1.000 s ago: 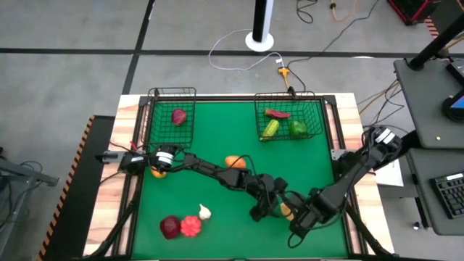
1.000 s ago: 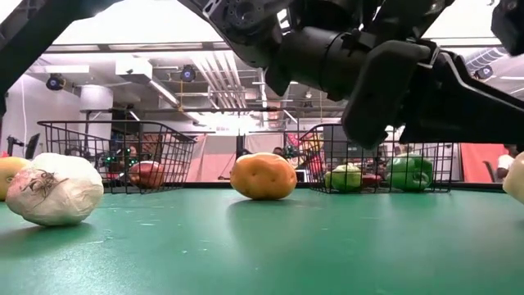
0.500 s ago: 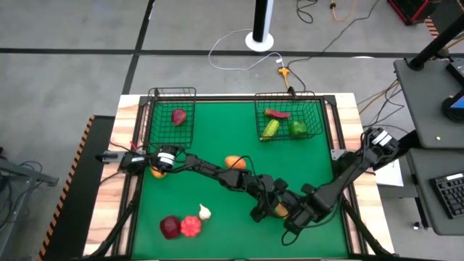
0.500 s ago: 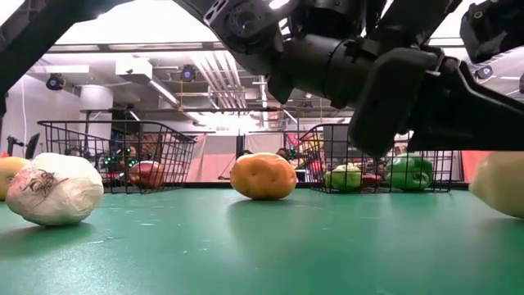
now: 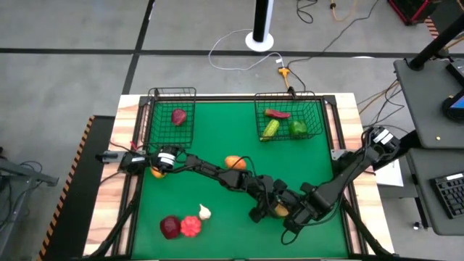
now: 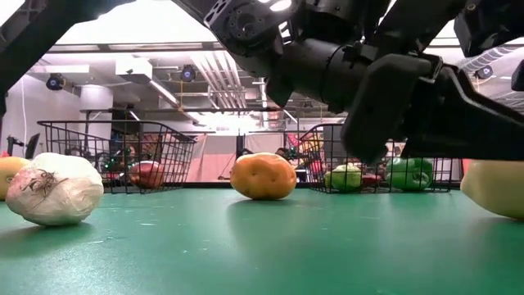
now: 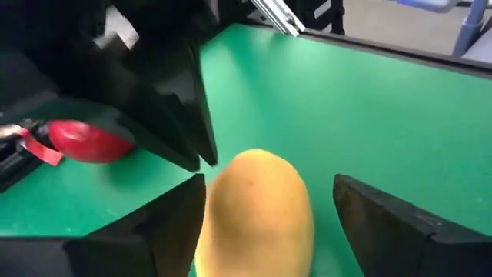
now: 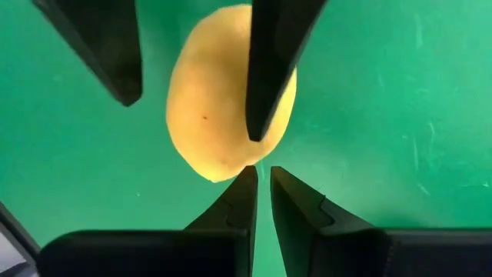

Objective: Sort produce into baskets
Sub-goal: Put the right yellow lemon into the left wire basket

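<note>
A yellow produce piece (image 5: pixel 278 210) lies on the green table near the front right. My left gripper (image 7: pixel 269 181) is open, with one finger on either side of this piece (image 7: pixel 257 219). My right gripper (image 8: pixel 261 173) is shut and points down right beside the piece's end. The left basket (image 5: pixel 172 130) holds a red piece (image 5: pixel 178 116). The right basket (image 5: pixel 313 116) holds a red piece (image 5: pixel 277 113) and two green ones (image 5: pixel 270 128). An orange piece (image 5: pixel 233 162), a white one (image 5: pixel 205 212), a red one (image 5: pixel 191 226) and a maroon one (image 5: pixel 170 227) lie loose. My left gripper comes in low from the table's left, and one finger (image 7: pixel 173 223) stands close against the yellow piece's side (image 7: pixel 215 208); I cannot tell whether it touches. My right gripper has its shut fingertips (image 8: pixel 244 185) at the piece's end (image 8: pixel 227 171); I cannot tell whether they touch. The piece rests on the table.
Another yellow-orange piece (image 5: pixel 158 172) lies under the left arm near its base. Both baskets stand along the far edge. The two arms meet closely at the front right. Wooden rails (image 5: pixel 346 116) border the green mat.
The yellow piece has slid a little along the table toward its left, farther in between my left gripper's fingers. My right gripper has turned slightly and stayed beside the piece.
</note>
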Available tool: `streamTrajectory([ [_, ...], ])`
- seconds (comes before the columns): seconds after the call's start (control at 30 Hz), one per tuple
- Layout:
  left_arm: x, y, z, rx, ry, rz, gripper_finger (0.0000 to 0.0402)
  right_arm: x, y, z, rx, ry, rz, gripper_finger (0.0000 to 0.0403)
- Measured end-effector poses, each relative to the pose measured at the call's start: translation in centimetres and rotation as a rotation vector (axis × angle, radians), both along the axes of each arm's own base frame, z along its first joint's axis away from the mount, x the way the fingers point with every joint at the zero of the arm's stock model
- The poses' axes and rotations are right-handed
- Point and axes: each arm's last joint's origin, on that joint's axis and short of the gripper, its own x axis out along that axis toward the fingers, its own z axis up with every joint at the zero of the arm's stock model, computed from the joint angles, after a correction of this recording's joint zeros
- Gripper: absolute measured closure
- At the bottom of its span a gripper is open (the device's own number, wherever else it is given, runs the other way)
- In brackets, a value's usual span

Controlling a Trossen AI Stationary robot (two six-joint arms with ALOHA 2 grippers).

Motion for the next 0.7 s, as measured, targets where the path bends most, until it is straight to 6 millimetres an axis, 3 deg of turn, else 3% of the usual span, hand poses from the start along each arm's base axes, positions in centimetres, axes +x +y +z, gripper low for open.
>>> streamTrajectory([
  [0.43, 0.3, 0.1, -1.7, 0.017, 0.001, 0.044, 0.0179, -0.5, -0.5, 1.6, 0.012, -0.059, -0.013, 0.0372],
  [0.7, 0.2, 0.5, -1.5, 0.026, 0.029, 0.066, 0.0254, -1.0, -1.0, 3.0, 0.018, -0.103, -0.009, 0.0371],
])
